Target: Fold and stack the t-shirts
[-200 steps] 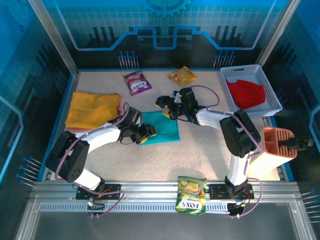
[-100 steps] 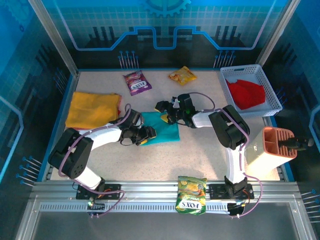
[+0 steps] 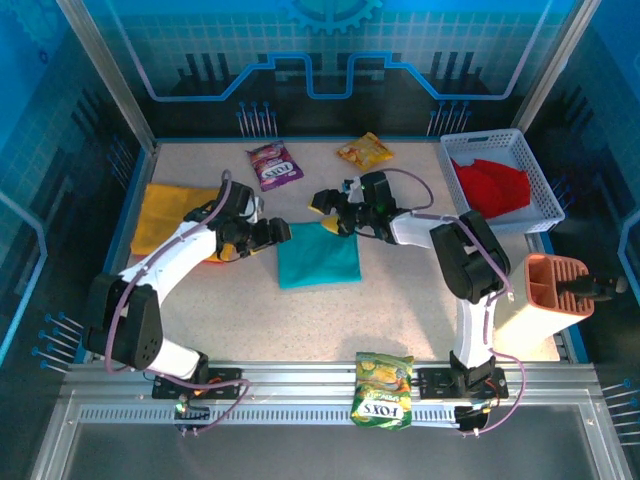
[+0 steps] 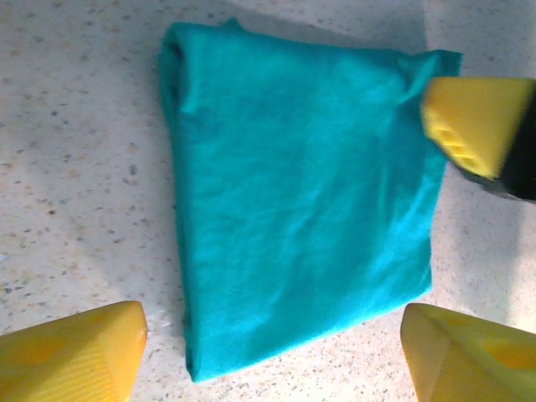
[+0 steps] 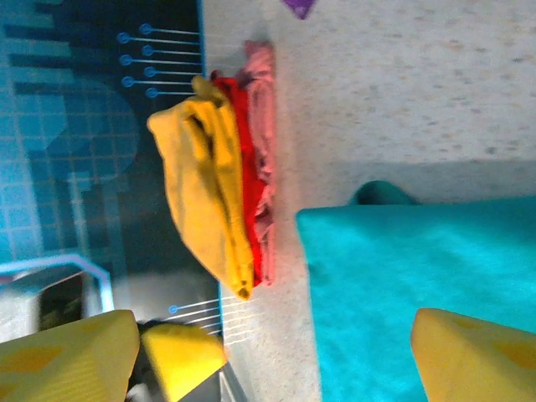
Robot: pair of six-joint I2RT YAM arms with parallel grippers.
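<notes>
While yellow-orange shirt is lying soft and rumpled far left, left gripper is hovering just right of it, jaws apart, empty. Teal shirt is resting at centre, folded into smooth rectangle. Right gripper is hanging at its far edge, jaws apart. Red shirt is lying crumpled in white lattice basket.

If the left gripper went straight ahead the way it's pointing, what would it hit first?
Probably the folded teal shirt: it lies straight ahead of the left gripper, framed by its open jaws; the distance is unclear.
</notes>
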